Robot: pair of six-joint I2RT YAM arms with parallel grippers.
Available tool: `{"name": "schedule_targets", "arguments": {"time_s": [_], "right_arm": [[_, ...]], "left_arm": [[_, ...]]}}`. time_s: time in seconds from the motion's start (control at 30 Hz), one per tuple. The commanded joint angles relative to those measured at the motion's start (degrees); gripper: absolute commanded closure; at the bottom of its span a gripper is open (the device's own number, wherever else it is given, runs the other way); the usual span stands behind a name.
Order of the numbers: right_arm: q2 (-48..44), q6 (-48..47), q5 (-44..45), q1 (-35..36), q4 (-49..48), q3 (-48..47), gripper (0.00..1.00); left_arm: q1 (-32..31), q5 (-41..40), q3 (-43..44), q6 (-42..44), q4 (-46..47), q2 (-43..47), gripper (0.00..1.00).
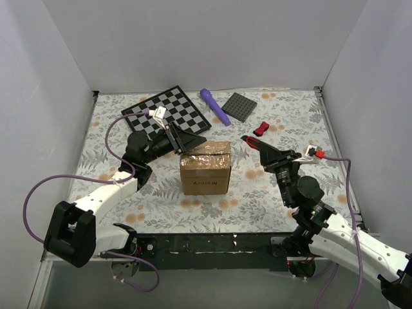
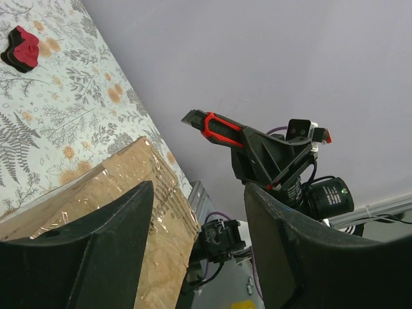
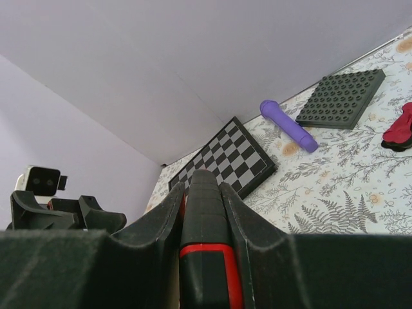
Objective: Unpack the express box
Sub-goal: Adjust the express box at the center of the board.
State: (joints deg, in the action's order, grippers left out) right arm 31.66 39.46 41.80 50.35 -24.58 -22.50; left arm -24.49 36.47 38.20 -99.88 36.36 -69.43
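Two arms flanked the taped-shut express box (image 1: 206, 172). The left gripper (image 1: 193, 143) gaped beside it, and the right gripper (image 1: 265, 152) was clamping a red knife (image 2: 219, 127). Guessing slicing the tape (image 1: 207, 156) came next.

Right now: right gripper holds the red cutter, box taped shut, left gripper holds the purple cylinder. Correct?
Not quite. The left gripper is open and empty at the express box; top view shows the purple cylinder lying on the table. Right gripper does hold the red cutter.
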Motion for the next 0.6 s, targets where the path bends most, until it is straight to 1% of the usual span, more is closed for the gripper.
{"name": "schedule_targets", "arguments": {"time_s": [0.0, 0.07, 0.17, 0.23, 0.43, 0.5, 0.57], "right_arm": [[2.6, -2.7, -1.3, 0.0, -7.1, -3.1, 0.99], [4.1, -3.2, -2.4, 0.0, -7.6, -4.0, 0.99], [5.9, -1.6, -3.9, 0.0, -4.0, -5.7, 0.99], [6.3, -1.2, -4.9, 0.0, -5.5, -5.3, 0.99], [7.4, -0.4, -7.3, -0.1, -4.8, -5.9, 0.99], [7.7, 0.4, -7.9, 0.0, -1.7, -7.0, 0.99], [7.9, 0.9, -8.4, 0.0, -0.6, -7.1, 0.99]], "left_arm": [[0.0, 1.5, 0.1, -1.8, 4.5, -0.6, 0.42], [0.0, 1.6, -0.4, -2.6, 5.6, -1.2, 0.42], [-0.1, 1.7, -1.4, -2.8, 5.8, -1.3, 0.42], [-0.1, 1.3, -2.1, -2.8, 6.2, -0.8, 0.42], [-0.1, 1.0, -2.4, -2.6, 5.4, 0.6, 0.41], [-0.2, 0.4, -1.9, -2.6, 5.0, 1.0, 0.40], [-0.1, 0.5, -0.8, -2.5, 4.8, 1.3, 0.40]]}}
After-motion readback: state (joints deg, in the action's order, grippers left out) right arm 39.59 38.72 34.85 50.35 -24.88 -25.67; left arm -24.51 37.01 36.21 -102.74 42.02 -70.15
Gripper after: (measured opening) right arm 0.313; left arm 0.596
